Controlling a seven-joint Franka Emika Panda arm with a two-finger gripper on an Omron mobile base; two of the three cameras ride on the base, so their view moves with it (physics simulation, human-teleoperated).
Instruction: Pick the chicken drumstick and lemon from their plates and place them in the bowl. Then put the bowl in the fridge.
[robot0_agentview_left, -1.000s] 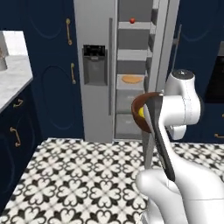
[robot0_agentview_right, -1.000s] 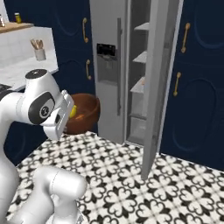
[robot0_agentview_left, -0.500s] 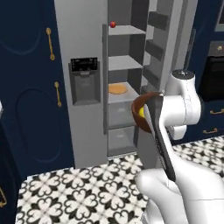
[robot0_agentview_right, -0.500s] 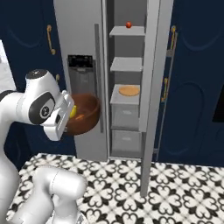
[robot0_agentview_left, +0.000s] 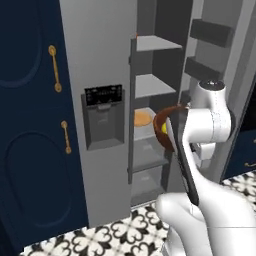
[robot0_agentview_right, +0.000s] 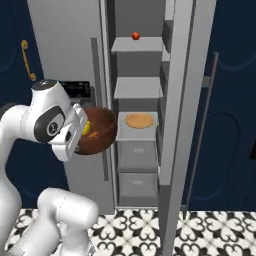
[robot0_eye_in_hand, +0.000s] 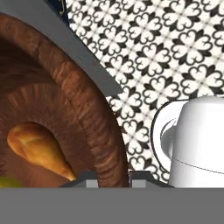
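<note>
The base has driven closer, so the open fridge (robot0_agentview_right: 150, 100) looms larger. The gripper (robot0_eye_in_hand: 113, 177) is clamped on the bowl (robot0_agentview_right: 97, 131) rim, carrying it level so the chicken drumstick (robot0_eye_in_hand: 37, 148) and lemon (robot0_agentview_right: 86, 128) stay inside. Beyond lie grey shelves (robot0_agentview_right: 139, 87), one bearing an orange dish (robot0_agentview_right: 139, 120).

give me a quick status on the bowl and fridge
Tool clamped on bowl rim, drumstick and lemon inside. Fridge open ahead. Orange dish occupies lowest open shelf.
</note>
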